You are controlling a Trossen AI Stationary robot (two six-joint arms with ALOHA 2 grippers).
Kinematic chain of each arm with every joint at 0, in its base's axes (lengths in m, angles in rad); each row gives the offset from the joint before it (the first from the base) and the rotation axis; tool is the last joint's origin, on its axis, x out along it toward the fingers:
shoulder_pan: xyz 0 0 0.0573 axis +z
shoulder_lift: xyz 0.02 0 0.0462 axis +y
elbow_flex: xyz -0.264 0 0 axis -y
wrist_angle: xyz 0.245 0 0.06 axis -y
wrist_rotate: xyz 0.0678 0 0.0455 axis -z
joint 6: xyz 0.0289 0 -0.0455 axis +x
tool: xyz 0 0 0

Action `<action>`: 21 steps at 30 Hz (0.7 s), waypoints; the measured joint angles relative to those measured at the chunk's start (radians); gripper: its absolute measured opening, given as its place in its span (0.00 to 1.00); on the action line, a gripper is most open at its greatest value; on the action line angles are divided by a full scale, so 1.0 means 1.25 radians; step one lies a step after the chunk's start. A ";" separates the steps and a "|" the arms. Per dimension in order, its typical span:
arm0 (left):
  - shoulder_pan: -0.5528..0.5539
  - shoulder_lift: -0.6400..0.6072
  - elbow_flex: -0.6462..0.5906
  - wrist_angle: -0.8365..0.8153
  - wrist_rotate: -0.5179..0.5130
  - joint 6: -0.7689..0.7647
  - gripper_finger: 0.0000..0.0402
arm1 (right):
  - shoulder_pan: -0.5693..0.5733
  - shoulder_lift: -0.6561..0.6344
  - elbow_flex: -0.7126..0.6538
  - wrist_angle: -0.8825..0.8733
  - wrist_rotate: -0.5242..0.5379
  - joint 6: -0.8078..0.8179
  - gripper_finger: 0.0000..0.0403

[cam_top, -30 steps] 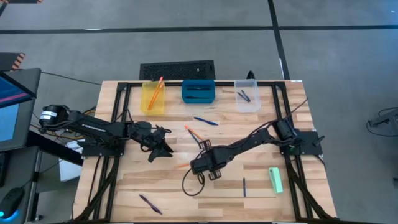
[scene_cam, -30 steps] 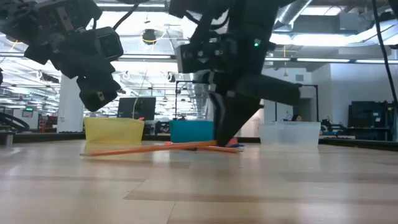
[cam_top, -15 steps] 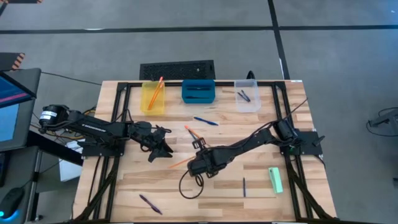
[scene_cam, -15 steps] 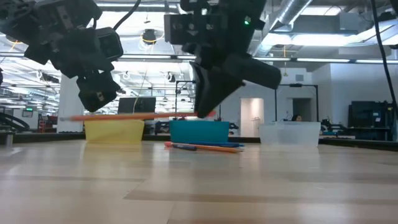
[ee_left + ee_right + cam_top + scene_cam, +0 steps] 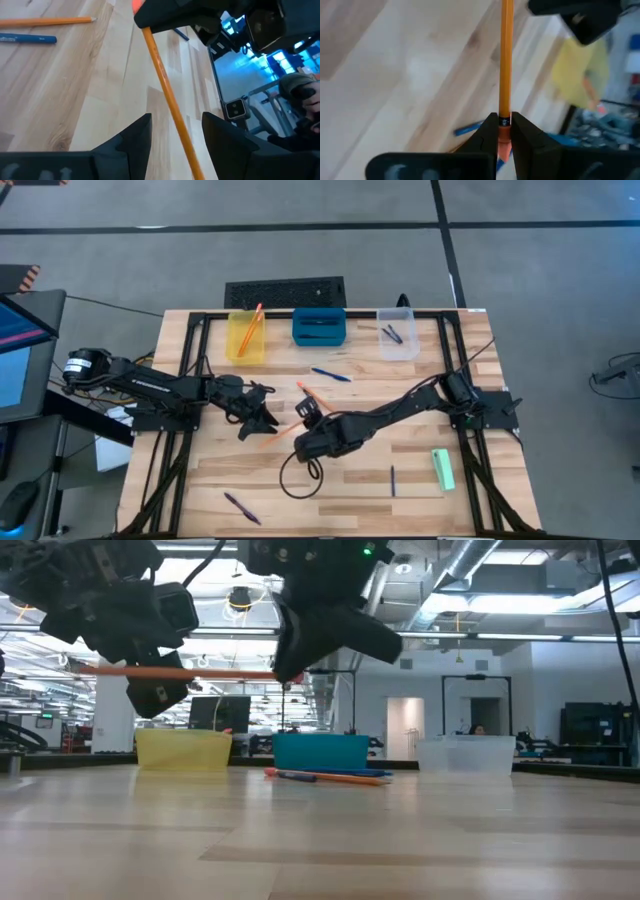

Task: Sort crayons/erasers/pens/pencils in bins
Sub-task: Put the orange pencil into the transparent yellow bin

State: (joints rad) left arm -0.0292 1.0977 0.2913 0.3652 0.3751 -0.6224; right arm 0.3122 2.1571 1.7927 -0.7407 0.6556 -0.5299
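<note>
Pencil held aloft, mid-table
We note the right gripper point(image 5: 504, 131) clamped on one orange pencil point(image 5: 506, 60); the left gripper point(image 5: 175, 131) gapes, its fingers either side of it.

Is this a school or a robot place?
Probably a robot lab in a big workshop hall. Two dark robot arms work at a wooden table on a grey concrete floor, and exposed ceiling pipes hang over the wide room behind.

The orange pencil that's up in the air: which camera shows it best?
The right wrist view: the pencil fills it, pinched in the right hand. The left wrist view shows it passing between the open left hand. From above it's a short streak; table-level shows it lifted.
</note>
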 joint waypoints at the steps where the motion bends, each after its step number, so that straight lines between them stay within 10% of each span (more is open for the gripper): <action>1: 0.000 0.000 0.000 0.000 0.002 0.000 0.42 | 0.000 0.000 0.000 0.013 0.007 -0.021 0.11; 21: 0.000 0.000 0.000 0.000 -0.014 0.014 0.30 | -0.016 -0.001 0.000 0.121 0.046 -0.148 0.11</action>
State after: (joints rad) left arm -0.0292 1.0977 0.2909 0.3649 0.3580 -0.6047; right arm 0.2916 2.1559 1.7927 -0.5892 0.7136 -0.7144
